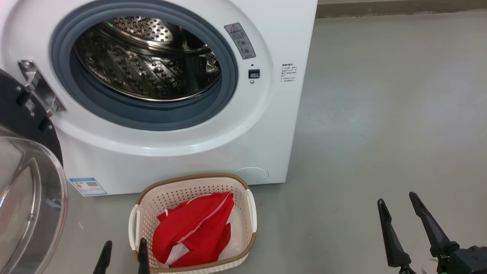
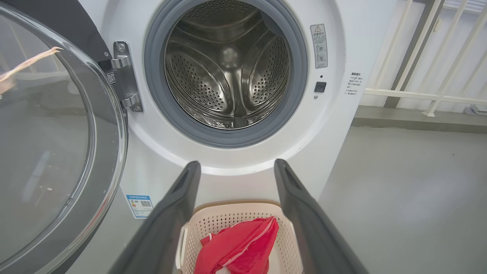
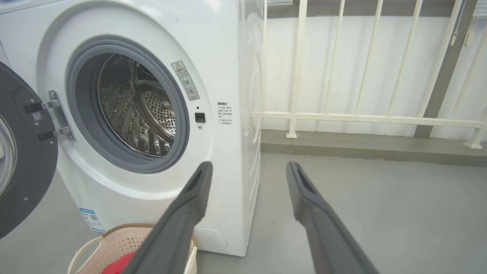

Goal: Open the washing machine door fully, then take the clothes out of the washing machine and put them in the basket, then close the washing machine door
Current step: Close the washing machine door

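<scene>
The white washing machine (image 1: 182, 152) stands ahead with its door (image 1: 26, 198) swung wide open to the left, glass bowl facing out. Its steel drum (image 2: 228, 64) looks bare inside. On the floor before it sits the cream basket (image 1: 243, 243), holding the red clothes (image 1: 198, 232) with white trim. My left gripper (image 1: 123, 247) is open at the basket's near left edge, nothing between its fingers. Over bare floor to the right, my right gripper (image 1: 397, 203) is open too. The same machine (image 3: 228, 57), door (image 3: 23, 152) and basket (image 3: 114, 243) appear from the right wrist.
Grey floor (image 1: 380, 114) stretches to the right of the machine. A white railing (image 3: 361, 118) on a low kerb runs behind it. The open door's hinge (image 2: 123, 76) juts out at the machine's left.
</scene>
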{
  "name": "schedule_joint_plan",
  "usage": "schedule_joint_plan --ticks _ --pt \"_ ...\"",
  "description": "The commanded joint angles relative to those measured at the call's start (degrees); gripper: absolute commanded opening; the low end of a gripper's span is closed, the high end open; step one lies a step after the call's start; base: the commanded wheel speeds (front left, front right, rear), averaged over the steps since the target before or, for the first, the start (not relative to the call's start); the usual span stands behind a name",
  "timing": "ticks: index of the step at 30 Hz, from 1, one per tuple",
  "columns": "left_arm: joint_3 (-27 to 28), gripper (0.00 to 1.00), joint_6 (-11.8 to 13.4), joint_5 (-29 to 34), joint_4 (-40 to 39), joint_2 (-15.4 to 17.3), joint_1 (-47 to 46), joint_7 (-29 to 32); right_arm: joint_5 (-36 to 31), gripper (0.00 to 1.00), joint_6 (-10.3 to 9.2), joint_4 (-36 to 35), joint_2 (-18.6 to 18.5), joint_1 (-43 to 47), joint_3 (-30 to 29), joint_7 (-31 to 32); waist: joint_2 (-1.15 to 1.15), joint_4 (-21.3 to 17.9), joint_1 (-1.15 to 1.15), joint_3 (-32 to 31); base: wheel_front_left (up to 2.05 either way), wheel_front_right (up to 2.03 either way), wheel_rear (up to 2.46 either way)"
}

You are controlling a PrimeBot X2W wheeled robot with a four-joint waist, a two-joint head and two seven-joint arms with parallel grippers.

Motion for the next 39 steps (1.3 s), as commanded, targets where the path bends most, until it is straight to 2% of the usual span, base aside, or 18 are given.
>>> schedule_joint_plan --ticks 1,10,19,31,39 --pt "1.93 1.0 0.56 0.35 -1.51 0.67 -1.84 -0.18 -0.15 1.0 0.28 -1.57 -0.89 -1.09 1.23 0.13 0.0 0.06 0.0 0.16 -0.75 0.75 0.0" --pt "1.68 1.0 0.63 0.69 -1.77 1.27 -2.38 -0.09 0.26 1.0 0.28 -1.41 -0.89 -1.59 1.22 0.01 0.0 0.2 0.0 1.18 -1.44 1.43 0.01" --pt "0.62 1.0 -0.35 1.06 -1.62 2.0 -3.37 -0.08 0.31 1.0 0.28 -1.06 -0.89 -2.14 1.12 -0.19 0.0 0.33 0.0 1.93 -1.32 1.32 0.0" --pt "0.29 1.0 0.78 1.51 -1.4 1.9 -3.67 0.42 0.19 1.0 0.28 -1.04 -0.89 -2.16 1.0 -0.3 0.0 0.87 0.0 2.26 -0.15 0.15 0.0" --pt "0.12 1.0 1.64 2.42 -1.66 1.99 -4.1 0.29 -0.24 1.0 0.28 -1.11 -0.89 -2.05 0.95 -0.18 0.0 2.76 0.0 2.14 0.0 0.0 0.0"
